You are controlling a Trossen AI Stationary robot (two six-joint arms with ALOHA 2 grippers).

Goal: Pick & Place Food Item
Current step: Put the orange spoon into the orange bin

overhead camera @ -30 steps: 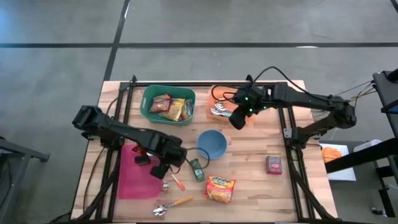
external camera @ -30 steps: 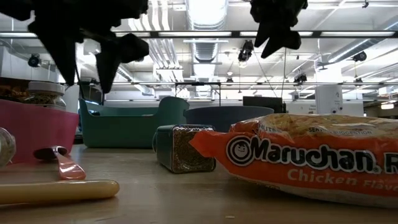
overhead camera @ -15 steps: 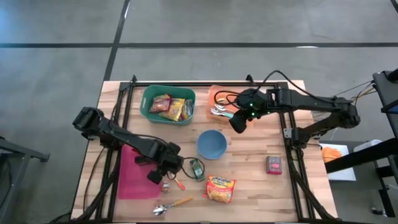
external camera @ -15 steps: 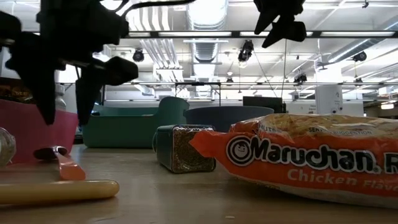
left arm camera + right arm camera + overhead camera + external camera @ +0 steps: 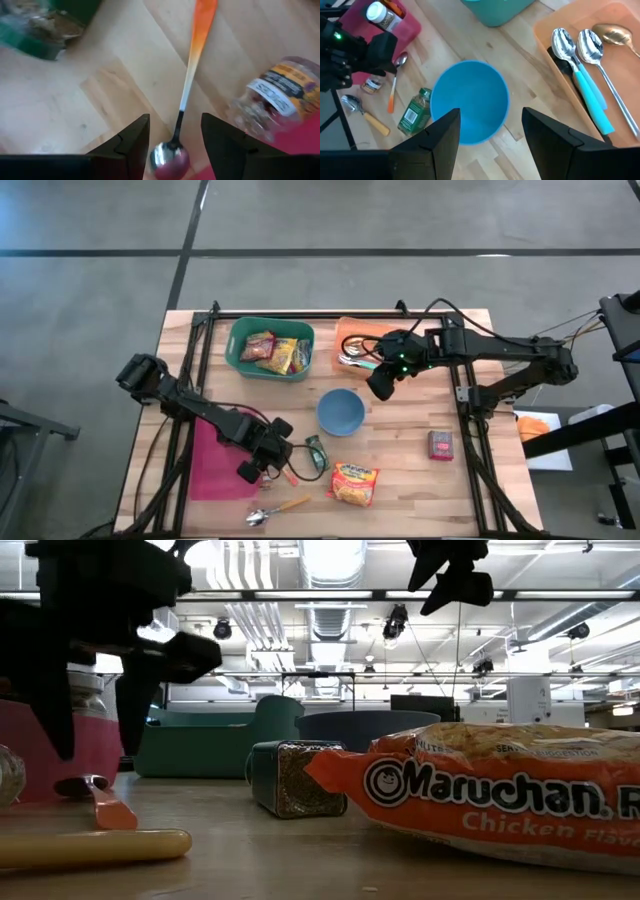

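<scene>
My left gripper point(image 5: 175, 150) is low over the table's near left and points down, open. Its fingers stand on either side of the bowl of an orange-handled spoon point(image 5: 192, 65) that lies flat on the wood. I cannot tell whether they touch it. A small spice jar point(image 5: 280, 97) lies on its side beside the spoon, at the edge of the pink tray point(image 5: 210, 465). A green bottle point(image 5: 318, 454) and a ramen packet point(image 5: 355, 483) lie to the right of it. My right gripper point(image 5: 490, 150) hangs open and empty high above the table between the blue bowl point(image 5: 469, 100) and the orange tray.
A teal bin point(image 5: 270, 348) with snack packets stands at the far left. An orange tray point(image 5: 600, 75) beside it holds spoons. A wooden-handled spoon point(image 5: 277, 509) lies by the near edge. A small red packet point(image 5: 440, 444) lies at the right.
My left gripper has come down and moved toward the table's near edge, and now stands low over the orange-handled spoon. My right gripper has drifted a little toward the near edge.
</scene>
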